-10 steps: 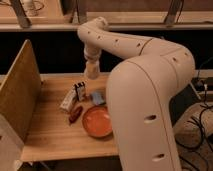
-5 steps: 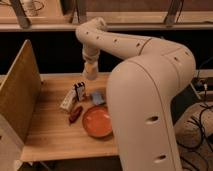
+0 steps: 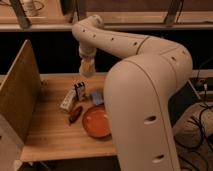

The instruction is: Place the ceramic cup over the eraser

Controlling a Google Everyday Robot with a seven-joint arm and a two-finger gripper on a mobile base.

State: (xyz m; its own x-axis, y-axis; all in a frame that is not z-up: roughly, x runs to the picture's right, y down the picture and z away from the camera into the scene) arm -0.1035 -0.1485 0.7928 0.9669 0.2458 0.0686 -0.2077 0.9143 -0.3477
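Gripper [image 3: 87, 62] hangs over the back of the table [image 3: 50, 135], pointing down; clamped or loose, I can't tell. A pale tapered shape at its tip looks like the cup [image 3: 88, 69], up in the air, off the wood. Below it, nearer the camera, sit a dark upright piece [image 3: 79, 91], a white bar [image 3: 67, 100] and a blue-grey block [image 3: 96, 96]. Which one is the eraser I can't say, but the target lies down and forward of the gripper, short of the plate [image 3: 96, 122].
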